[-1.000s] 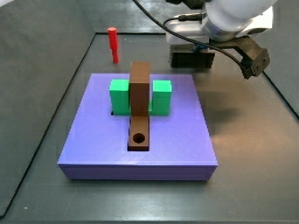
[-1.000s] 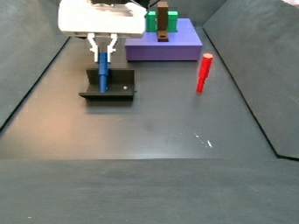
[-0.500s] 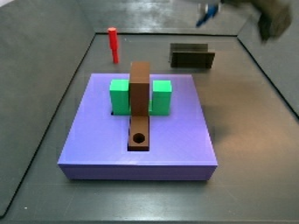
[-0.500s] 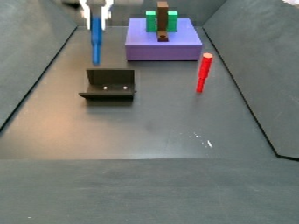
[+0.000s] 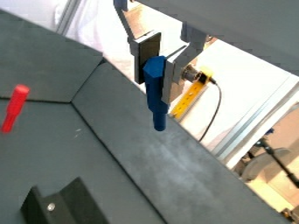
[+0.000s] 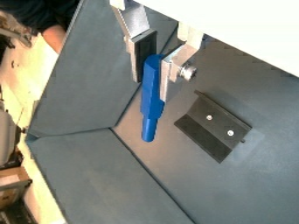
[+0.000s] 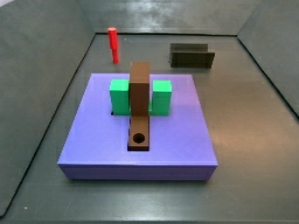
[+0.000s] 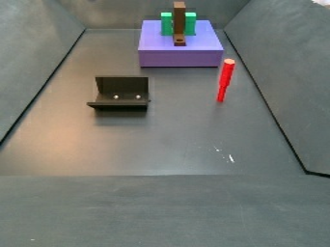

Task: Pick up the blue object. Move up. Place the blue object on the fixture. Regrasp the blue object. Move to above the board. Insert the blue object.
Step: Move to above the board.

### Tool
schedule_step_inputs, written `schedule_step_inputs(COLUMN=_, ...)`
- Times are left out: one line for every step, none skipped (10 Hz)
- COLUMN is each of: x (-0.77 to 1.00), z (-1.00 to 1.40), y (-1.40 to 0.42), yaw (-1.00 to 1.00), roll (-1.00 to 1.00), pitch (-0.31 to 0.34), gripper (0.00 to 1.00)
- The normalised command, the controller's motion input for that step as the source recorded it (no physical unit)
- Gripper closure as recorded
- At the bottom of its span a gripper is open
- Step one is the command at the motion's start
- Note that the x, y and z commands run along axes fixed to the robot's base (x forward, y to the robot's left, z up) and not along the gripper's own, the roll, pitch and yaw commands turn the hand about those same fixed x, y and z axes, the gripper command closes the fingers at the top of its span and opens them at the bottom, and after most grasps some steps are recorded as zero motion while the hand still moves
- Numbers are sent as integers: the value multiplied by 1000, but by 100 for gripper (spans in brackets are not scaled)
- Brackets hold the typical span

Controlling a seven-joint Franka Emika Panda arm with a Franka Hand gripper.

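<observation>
In both wrist views my gripper is shut on the upper end of the blue object, a short blue peg hanging down from between the silver fingers, high above the floor. The dark fixture lies far below, empty, and also shows in both side views. The purple board carries green blocks and a brown bar with a round hole. Neither gripper nor blue object appears in the side views.
A red peg stands upright on the dark floor between the board and the wall. Sloping dark walls enclose the floor on all sides.
The arm has risen out of both side views, carrying the blue object up off the fixture. The fixture now stands empty.
</observation>
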Motion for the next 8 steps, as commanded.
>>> schedule_step_inputs(x=50, z=200, y=-19, yaw=8, roll=7, pitch=101, gripper=100)
schedule_step_inputs(x=-1117, z=292, y=-1400, yaw=-134, roll=-1000, pitch=125, gripper=100)
schedule_step_inputs(x=-1151, z=291, y=-1400, yaw=-128, roll=-1000, pitch=107, gripper=100)
schedule_step_inputs(x=-1218, z=300, y=-1400, yaw=-117, roll=-1000, pitch=91, gripper=100)
schedule_step_inputs(x=-1274, z=271, y=-1400, yaw=-101, roll=-1000, pitch=88, gripper=100)
schedule_step_inputs(x=-1249, z=274, y=-1400, yaw=-97, roll=-1000, pitch=99, gripper=100)
schedule_step_inputs(x=-771, z=167, y=-841, yaw=-84, roll=-1000, pitch=104, gripper=100)
schedule_step_inputs(x=-528, z=94, y=-574, yaw=-77, roll=-1000, pitch=110, gripper=100)
